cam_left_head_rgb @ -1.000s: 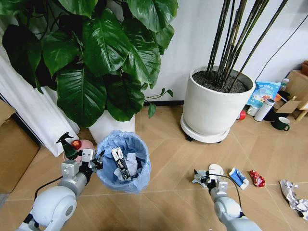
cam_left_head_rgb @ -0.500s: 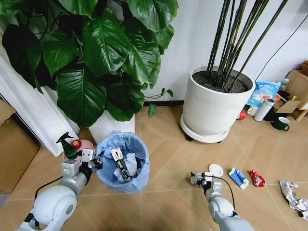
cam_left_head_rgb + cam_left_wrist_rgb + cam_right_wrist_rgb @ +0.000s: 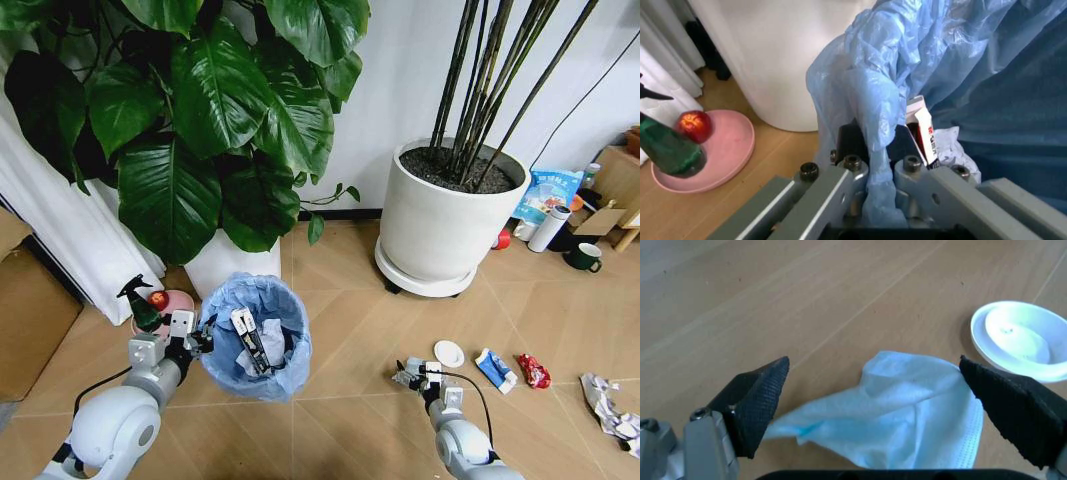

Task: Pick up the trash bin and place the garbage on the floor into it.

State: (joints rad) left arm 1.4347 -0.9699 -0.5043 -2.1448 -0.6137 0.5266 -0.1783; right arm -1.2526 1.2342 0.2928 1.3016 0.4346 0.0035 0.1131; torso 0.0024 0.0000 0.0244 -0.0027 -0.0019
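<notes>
The trash bin [image 3: 256, 338], dark with a crinkly light-blue bag, stands on the floor [image 3: 350, 330] with litter inside. My left gripper [image 3: 197, 338] is shut on its rim, the bag [image 3: 875, 150] pinched between the jaws [image 3: 873, 165]. My right gripper [image 3: 420, 374] hangs open low over a crumpled light-blue face mask [image 3: 897, 422], its fingers [image 3: 757, 397] straddling it without touching. More garbage lies to the right: a white disc [image 3: 449, 353] [image 3: 1019, 342], a blue wrapper [image 3: 493, 368], a red wrapper [image 3: 534, 372] and a silvery wrapper [image 3: 610, 405].
A big white plant pot [image 3: 438, 225] stands behind the litter, and a leafy plant's pot [image 3: 232, 262] sits just behind the bin. A pink plate [image 3: 720, 155] with a red fruit and a green spray bottle [image 3: 140, 305] lies left of the bin. A thermos and mug stand far right.
My right gripper has shifted a little left and lower, coming over the crumpled face mask. The left gripper and bin have not moved.
</notes>
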